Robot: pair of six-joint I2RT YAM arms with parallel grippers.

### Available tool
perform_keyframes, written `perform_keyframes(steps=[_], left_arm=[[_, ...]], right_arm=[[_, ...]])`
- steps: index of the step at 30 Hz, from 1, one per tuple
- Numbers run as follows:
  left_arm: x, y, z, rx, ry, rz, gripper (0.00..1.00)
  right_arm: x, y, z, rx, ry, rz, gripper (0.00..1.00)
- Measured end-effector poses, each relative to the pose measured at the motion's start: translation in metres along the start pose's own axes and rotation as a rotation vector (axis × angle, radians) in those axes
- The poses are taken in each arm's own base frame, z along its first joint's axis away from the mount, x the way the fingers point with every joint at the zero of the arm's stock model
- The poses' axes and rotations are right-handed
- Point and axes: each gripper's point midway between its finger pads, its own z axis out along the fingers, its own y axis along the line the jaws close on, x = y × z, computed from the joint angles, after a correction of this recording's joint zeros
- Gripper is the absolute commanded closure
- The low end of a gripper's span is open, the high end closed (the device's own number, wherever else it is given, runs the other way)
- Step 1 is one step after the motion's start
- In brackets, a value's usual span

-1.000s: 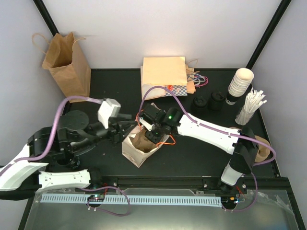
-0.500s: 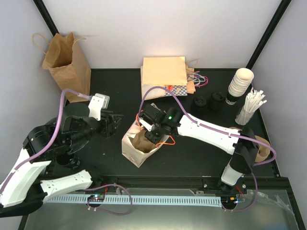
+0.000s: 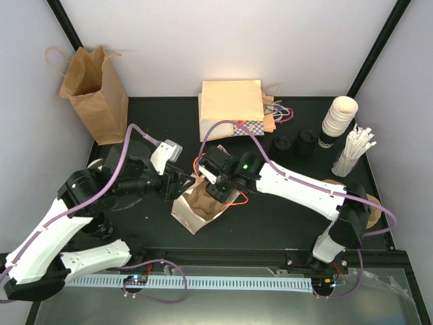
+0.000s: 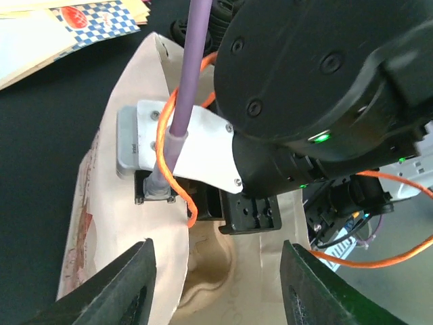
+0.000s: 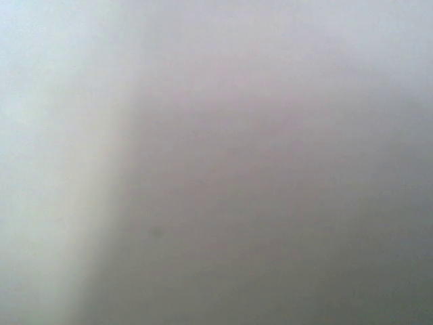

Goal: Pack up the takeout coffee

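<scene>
- Top: the left pincer [image 3: 180,184] was brought back to the bag [image 3: 189,217] rim. The right pincer [image 3: 216,191] was sunk in the bag's mouth, its grip not discernible.
- Left wrist: the left jaws were widened, empty, astride the bag wall, judged ready to steady it.
- Right wrist: only a blank blur was shown. The coffee was unseen, judged hidden in the bag.

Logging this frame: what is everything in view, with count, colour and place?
table: 1, black, underneath everything
tall paper bag: 1, brown, far left, upright
small paper bag: 1, cream-tan, centre, open
flat bag pile: 1, cream, far centre
round lidded items: 2, black, right of the pile; cups or lids, cannot tell
cup stack: 1, cream, far right
straws: 1 bundle, white, beside the cup stack
left gripper: 1, black, open at the small paper bag's rim
right gripper: 1, black, in that bag's mouth, jaws hidden
</scene>
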Motion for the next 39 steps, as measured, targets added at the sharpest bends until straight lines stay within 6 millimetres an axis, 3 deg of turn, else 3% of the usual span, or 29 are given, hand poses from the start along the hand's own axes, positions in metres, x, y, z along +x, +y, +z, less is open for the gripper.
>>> perform_keyframes(steps=[3,9,15,22,27,39], left_arm=[[0.005,0.0,0.012,0.017,0.021,0.002,0.63],[0.0,0.005,0.025,0.012,-0.002,-0.017,0.68],[-0.019,0.022,0.026,-0.016,-0.075,-0.07,0.69],[-0.029,0.021,0.031,0.019,-0.092,-0.081,0.73],[-0.033,0.021,0.034,0.034,-0.095,-0.079,0.89],[-0.034,0.024,0.036,0.035,-0.093,-0.076,0.98]], right_arm=[[-0.002,-0.001,-0.007,0.005,-0.018,0.001,0.69],[-0.003,-0.001,-0.009,0.005,-0.025,0.001,0.69],[-0.003,-0.001,-0.009,0.004,-0.025,0.001,0.69],[-0.003,-0.001,-0.009,0.004,-0.025,0.001,0.69],[-0.003,-0.001,-0.009,0.004,-0.025,-0.001,0.69],[-0.003,-0.001,-0.009,0.004,-0.025,-0.002,0.69]])
